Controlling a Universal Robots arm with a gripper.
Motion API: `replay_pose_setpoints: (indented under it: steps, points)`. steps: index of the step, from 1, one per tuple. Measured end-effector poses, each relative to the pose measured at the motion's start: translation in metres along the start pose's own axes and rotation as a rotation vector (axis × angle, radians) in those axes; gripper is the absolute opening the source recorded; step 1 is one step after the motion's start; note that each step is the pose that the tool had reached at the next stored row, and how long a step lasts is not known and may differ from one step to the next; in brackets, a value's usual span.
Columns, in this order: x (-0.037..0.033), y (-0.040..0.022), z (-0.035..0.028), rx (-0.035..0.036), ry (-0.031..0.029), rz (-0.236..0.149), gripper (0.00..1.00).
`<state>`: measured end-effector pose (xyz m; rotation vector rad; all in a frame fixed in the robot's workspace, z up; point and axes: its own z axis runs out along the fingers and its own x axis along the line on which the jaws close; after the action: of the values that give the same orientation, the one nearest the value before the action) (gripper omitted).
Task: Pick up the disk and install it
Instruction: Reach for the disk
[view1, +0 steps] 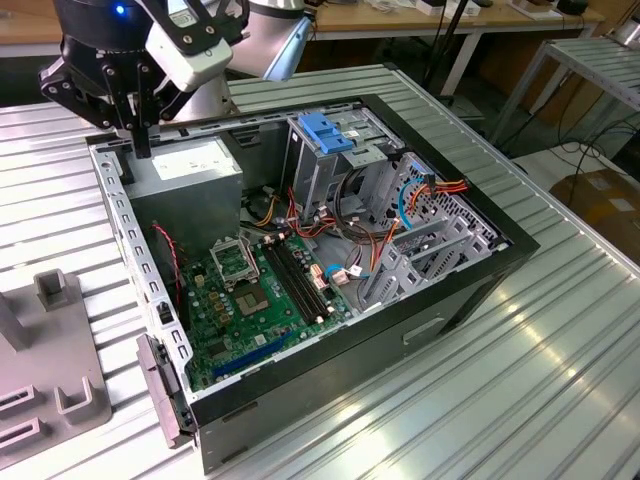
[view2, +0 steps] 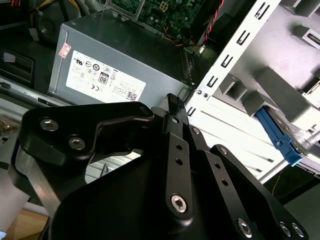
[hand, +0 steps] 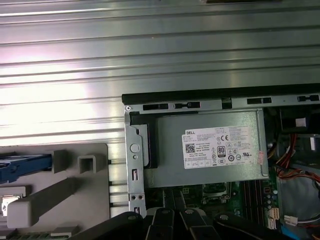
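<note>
The disk shows as a blue side rail (hand: 22, 167) at the edge of the first wrist view, lying in a grey holder (hand: 75, 190) beside the computer case. The same blue rail (view2: 277, 135) appears in the second wrist view, against the grey holder (view2: 280, 75). My gripper (view1: 138, 140) hangs over the case's back corner at the exterior view's left, above the grey power-supply box (view1: 185, 165). Its black fingers (view2: 173, 102) are shut with nothing between them. The gripper is well apart from the disk.
The open computer case (view1: 470, 290) lies on a ribbed metal table (view1: 520, 380). Inside are a green motherboard (view1: 250, 300), coloured cables, and a metal drive cage with a blue handle (view1: 325, 130). The grey holder (view1: 45, 370) sits at the exterior view's left.
</note>
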<state>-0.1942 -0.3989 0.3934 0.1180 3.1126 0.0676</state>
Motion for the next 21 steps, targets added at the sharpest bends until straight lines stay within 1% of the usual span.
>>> replay_pose_setpoints:
  steps: [21]
  points:
    - [0.0114,-0.0009,-0.0003,-0.0001,-0.0001,0.0,0.1]
